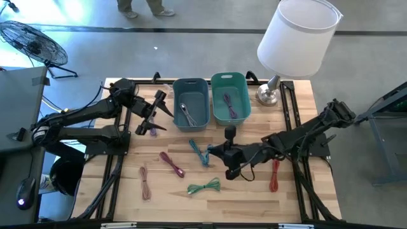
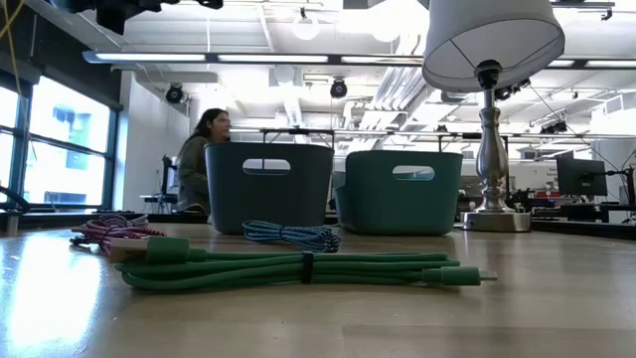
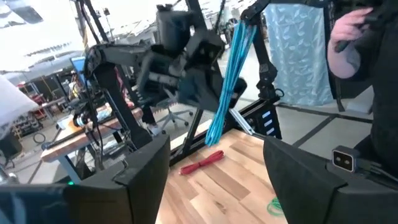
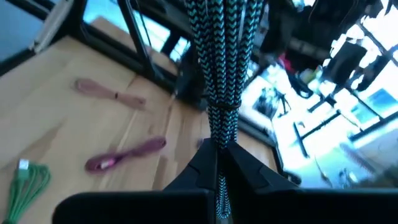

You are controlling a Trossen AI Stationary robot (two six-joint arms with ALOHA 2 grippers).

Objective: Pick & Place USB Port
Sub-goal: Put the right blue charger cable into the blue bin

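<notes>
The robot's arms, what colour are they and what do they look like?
Both arms are black, built from jointed tubes and chunky blocks, with thin black cables along them. The left arm and right arm look alike. Each ends in an end effector with two flat, dark fingers. No markings show clearly.

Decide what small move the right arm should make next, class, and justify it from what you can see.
Probably carry it toward the left end effector, to hand it over: the right end effector is shut on the blue braided cable, which hangs above the table, not yet in the left one's grip.
</notes>
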